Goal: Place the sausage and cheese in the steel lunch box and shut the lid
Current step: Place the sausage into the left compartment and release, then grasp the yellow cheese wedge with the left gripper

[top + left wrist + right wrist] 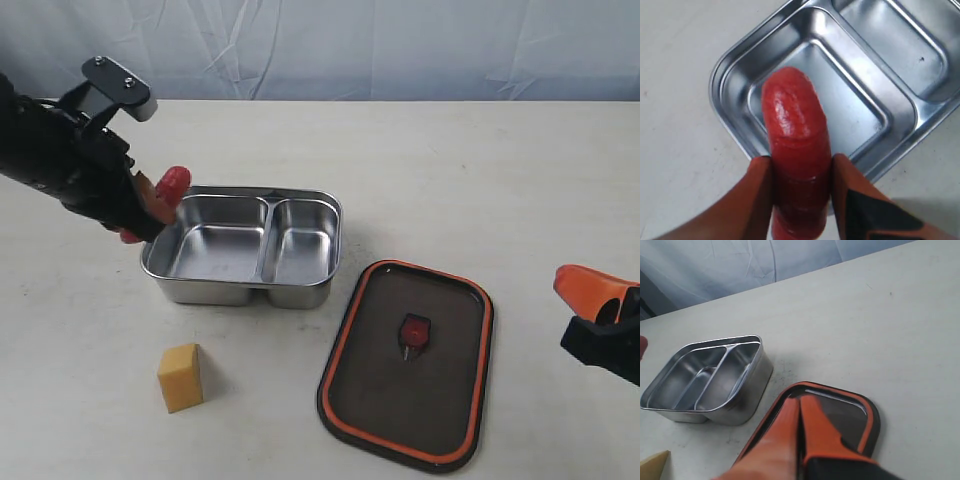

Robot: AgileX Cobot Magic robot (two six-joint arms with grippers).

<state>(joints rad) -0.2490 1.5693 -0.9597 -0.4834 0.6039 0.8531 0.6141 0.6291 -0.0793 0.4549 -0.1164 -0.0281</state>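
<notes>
Clamping the sausage (796, 145) over the empty steel lunch box (240, 292), the left gripper (800, 165) leaves cheese (181, 377) and lid (440, 400) waiting by the counter's front edge; right gripper (800, 402) closed, empty.

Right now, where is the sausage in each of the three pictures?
Exterior view: sausage in the left claw, at the steel lunch box's left end.
Left wrist view: between the claw's fingers, over the larger compartment.
Right wrist view: only a red sliver at the frame edge, probably it.
Shared landmark: the steel lunch box, in all three.
</notes>
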